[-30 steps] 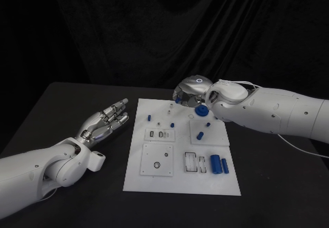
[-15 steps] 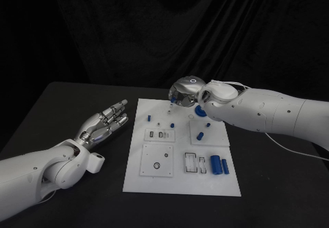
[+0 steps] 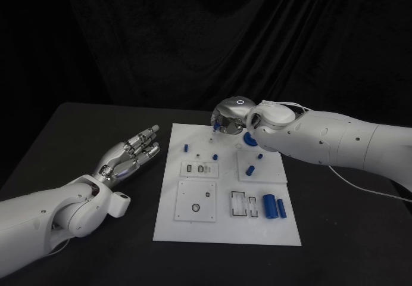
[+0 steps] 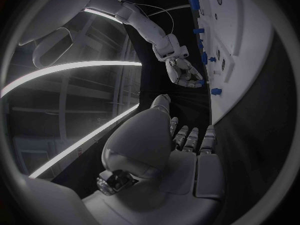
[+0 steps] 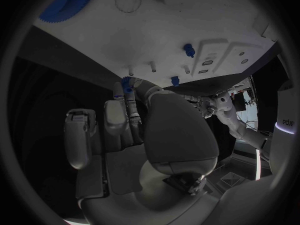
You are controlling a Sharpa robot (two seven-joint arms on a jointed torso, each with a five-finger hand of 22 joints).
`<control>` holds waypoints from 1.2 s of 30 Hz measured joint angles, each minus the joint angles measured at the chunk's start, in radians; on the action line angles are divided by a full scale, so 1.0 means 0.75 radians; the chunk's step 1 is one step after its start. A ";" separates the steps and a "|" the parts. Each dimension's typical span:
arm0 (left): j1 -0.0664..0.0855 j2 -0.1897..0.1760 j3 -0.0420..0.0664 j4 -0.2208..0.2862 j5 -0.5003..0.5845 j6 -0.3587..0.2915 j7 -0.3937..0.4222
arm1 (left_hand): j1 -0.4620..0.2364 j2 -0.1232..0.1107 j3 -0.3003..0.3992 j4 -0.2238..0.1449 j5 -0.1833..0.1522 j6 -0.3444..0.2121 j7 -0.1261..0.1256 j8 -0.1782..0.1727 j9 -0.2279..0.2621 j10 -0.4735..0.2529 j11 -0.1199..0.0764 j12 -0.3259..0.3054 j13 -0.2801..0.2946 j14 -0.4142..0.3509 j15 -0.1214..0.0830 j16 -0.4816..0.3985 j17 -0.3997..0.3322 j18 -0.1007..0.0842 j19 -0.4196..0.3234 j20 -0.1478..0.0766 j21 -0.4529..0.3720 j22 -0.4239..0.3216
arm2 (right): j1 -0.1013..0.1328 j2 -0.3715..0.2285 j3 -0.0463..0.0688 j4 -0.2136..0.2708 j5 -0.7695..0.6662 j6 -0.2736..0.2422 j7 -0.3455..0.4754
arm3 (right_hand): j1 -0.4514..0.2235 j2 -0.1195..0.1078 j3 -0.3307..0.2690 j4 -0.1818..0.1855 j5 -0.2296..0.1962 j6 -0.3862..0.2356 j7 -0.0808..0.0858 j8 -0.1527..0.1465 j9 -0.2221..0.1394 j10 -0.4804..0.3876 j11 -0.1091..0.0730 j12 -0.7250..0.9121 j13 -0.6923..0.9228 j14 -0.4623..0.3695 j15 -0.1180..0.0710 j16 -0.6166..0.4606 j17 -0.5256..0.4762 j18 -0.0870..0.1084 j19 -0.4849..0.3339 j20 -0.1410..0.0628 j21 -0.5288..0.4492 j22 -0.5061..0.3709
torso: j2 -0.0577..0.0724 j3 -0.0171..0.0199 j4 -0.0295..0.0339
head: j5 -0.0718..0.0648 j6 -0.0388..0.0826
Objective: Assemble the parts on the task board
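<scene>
While the left hand [image 3: 130, 152] is hanging in the air with its fingers apart and nothing in it, just left of the task board [image 3: 228, 229] on the black table [image 3: 60, 137], the right hand [image 3: 230, 120] is hovering over the board's far edge, pinching a small blue part [image 5: 127, 83] at its fingertips, as the right wrist view is showing. From the head view the right arm [image 3: 343, 146] is crossing over the board's far right corner and covering most of a blue toothed gear [image 3: 249, 139] there, so just a sliver of it is peeking out. Nearer along the board, a blue peg [image 3: 186, 147] is standing on the left side, two small blue pieces [image 3: 252, 169] are sitting on a raised square plate right of centre, and two blue cylinders [image 3: 274, 206] are lying side by side near the right edge, beside a slotted frame [image 3: 244, 204]. A dark curtain [image 3: 206, 47] is hanging behind the table. No readable writing is showing on the board; a faint word on the robot's body casing in the right wrist view is too small to read
</scene>
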 measured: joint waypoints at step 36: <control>0.000 0.017 0.000 -0.016 0.000 0.015 0.000 | 0.000 0.000 0.004 -0.004 0.000 0.000 0.000 0.000 0.000 0.000 0.009 0.000 0.000 0.000 0.000 0.000 0.001 0.000 -0.005 0.005 0.000 0.000 | -0.023 0.051 0.002 -0.053 0.004 0.062 -0.006 | 0.000 0.001 -0.003 0.004 0.000 -0.036 0.002 -0.039 0.007 -0.015 0.014 -0.049 -0.002 -0.014 0.014 -0.011 -0.021 0.000 0.003 0.007 -0.010 0.001 | -0.001 -0.0019 0.0010 | -0.004 -0.008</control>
